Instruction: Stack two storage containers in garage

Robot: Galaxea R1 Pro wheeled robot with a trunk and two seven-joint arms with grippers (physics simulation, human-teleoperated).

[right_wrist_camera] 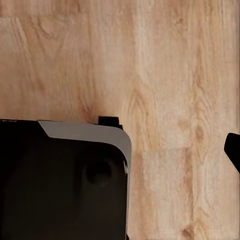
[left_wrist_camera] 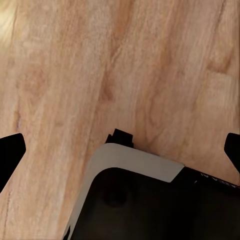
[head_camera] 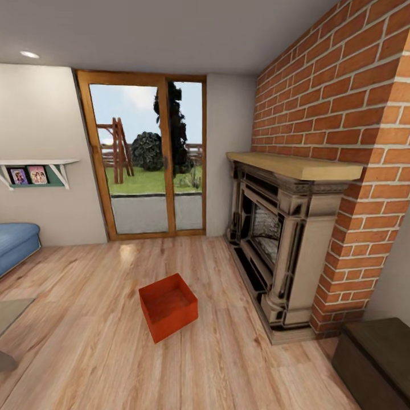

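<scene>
One orange-red storage container [head_camera: 168, 306] sits open-topped on the light wood plank floor of the living room, in the middle of the head view, left of the fireplace. It is turned at an angle and looks empty. The garage is out of view. My left gripper [left_wrist_camera: 120, 150] hangs open above the planks, a dark fingertip [left_wrist_camera: 11, 154] at each side of the left wrist view. My right gripper [right_wrist_camera: 120, 150] also points down at the planks, with one dark fingertip [right_wrist_camera: 233, 150] showing far out at the frame's edge. Neither holds anything.
An ornate fireplace [head_camera: 282, 239] with a brick column [head_camera: 347, 142] stands to the right. Wood-framed glass doors [head_camera: 149, 156] are straight ahead. A blue sofa [head_camera: 16, 242] is at the left, a dark chest [head_camera: 376, 359] at lower right. My base [left_wrist_camera: 150, 205] shows below both grippers.
</scene>
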